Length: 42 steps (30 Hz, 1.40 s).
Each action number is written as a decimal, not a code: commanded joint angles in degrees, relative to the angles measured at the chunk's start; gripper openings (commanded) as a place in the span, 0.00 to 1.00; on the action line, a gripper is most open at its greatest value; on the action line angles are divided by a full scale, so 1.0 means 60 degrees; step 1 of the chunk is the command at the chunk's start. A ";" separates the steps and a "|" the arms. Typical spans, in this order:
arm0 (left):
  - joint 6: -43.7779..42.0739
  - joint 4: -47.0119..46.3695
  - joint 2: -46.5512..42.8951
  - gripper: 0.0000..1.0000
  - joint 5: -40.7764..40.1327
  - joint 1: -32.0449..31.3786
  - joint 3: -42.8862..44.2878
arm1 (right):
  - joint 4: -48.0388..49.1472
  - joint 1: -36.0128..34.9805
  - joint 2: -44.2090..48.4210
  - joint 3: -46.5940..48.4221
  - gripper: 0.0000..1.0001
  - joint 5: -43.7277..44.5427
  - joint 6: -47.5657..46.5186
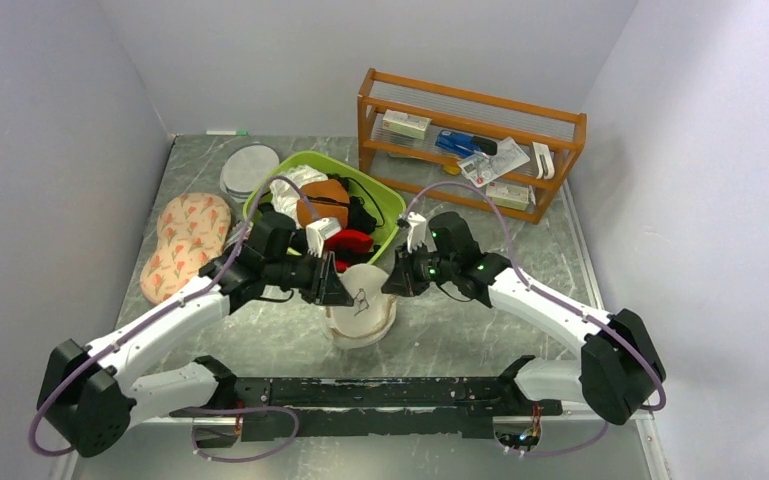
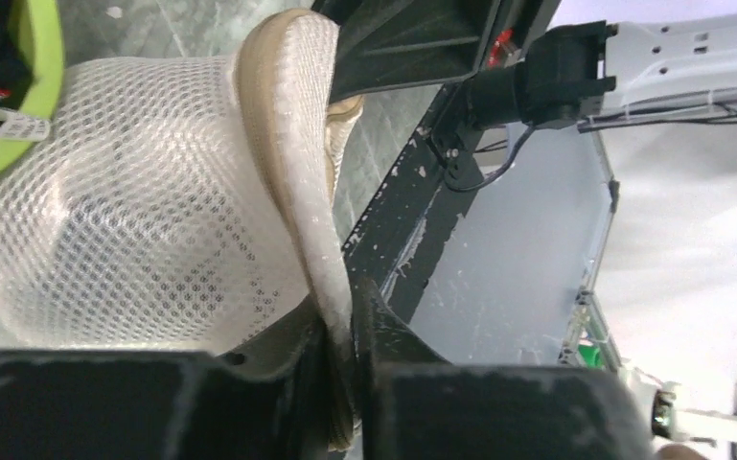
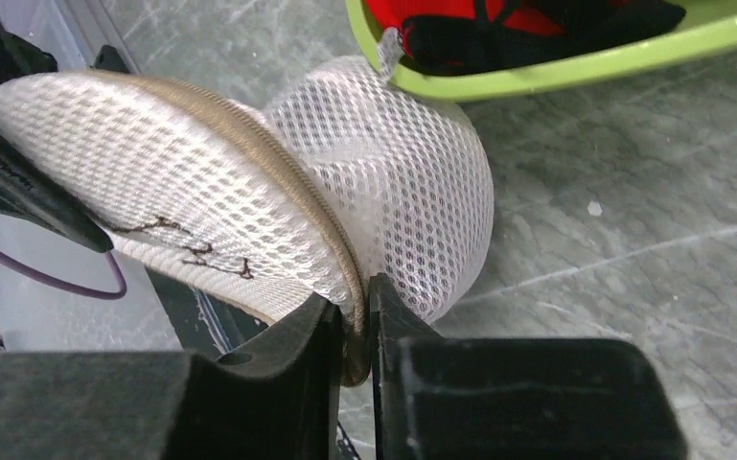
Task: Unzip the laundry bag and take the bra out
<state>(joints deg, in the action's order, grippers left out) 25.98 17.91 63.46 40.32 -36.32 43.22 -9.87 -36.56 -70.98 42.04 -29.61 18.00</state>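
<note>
The laundry bag (image 1: 362,310), a white mesh drum, is tipped on its side between the two arms at the table's middle. Its cream lid (image 3: 172,211) with the black squiggle faces the near edge. My left gripper (image 1: 338,290) is shut on the bag's cream rim seam (image 2: 292,192), with the seam pinched between its jaws (image 2: 342,331). My right gripper (image 1: 392,283) is shut on the same seam at the opposite side (image 3: 356,321). The mesh body (image 3: 393,182) bulges behind the seam. The bra is hidden.
A green basin (image 1: 388,198) just behind the bag holds a red garment (image 1: 350,240), dark clothes and an orange-brown cup (image 1: 328,195). A wooden rack (image 1: 470,140) stands at the back right. A floral pad (image 1: 185,245) and a white-grey disc (image 1: 250,168) lie at the left.
</note>
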 commanded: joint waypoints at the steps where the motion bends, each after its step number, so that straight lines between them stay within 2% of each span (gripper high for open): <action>1: 0.1647 0.0042 -0.1072 0.10 -0.0533 -0.0069 -0.0297 | 0.1400 -0.0145 -0.0259 0.0574 0.18 -0.0008 0.0617; 2: 0.1858 0.0174 -0.1339 0.07 -0.0773 -0.0070 -0.0335 | 0.1577 -0.0175 -0.0341 0.0611 0.21 -0.0051 0.0748; 7: 0.3250 0.1225 -0.2770 0.07 -0.2483 -0.0056 -0.0435 | 0.1455 -0.0309 -0.0699 0.0896 0.44 0.0389 0.1110; 10: 0.4337 0.2430 -0.3698 0.07 -0.4018 -0.0055 -0.0472 | 0.0717 -0.0569 -0.0724 0.1274 0.52 0.1082 0.1080; 13: 0.5215 0.3038 -0.4549 0.07 -0.4715 -0.0056 -0.0544 | 0.0113 -0.0833 -0.0428 0.1587 0.62 0.1787 0.1087; 17: 0.5736 0.3771 -0.5160 0.07 -0.5800 -0.0056 -0.0438 | -0.0403 -0.0917 0.0005 0.1587 0.67 0.2184 0.1134; 20: 0.5930 0.3905 -0.5309 0.07 -0.6383 -0.0055 -0.0326 | 0.0027 -0.1170 0.0267 0.1139 0.67 0.1724 0.1366; 23: 0.6052 0.3888 -0.5180 0.07 -0.6697 -0.0056 -0.0265 | 0.0994 -0.2055 0.0320 0.0704 0.65 0.1338 0.1918; 30: 0.6371 0.3615 -0.4815 0.07 -0.6899 -0.0056 -0.0356 | 0.4343 -0.3978 -0.0016 -0.0394 0.60 0.1072 0.3371; 32: 0.6508 0.3568 -0.4810 0.07 -0.6974 -0.0054 -0.0427 | 0.5002 -0.4290 -0.0302 -0.0594 0.55 0.1166 0.3668; 35: 0.6705 0.3548 -0.4849 0.07 -0.7051 -0.0056 -0.0519 | 0.5531 -0.4601 -0.0744 -0.0661 0.40 0.1623 0.3925; 39: 0.6832 0.3353 -0.4953 0.07 -0.6977 -0.0056 -0.0675 | 0.6013 -0.4791 -0.1169 -0.0694 0.31 0.2276 0.4079; 42: 0.6857 0.3370 -0.4952 0.07 -0.6936 -0.0048 -0.0685 | 0.6289 -0.4834 -0.1426 -0.0620 0.29 0.2317 0.4095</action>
<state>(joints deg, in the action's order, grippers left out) 65.89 40.97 34.39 -0.67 -36.49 39.46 21.39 -65.04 -78.15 38.26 -18.59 41.19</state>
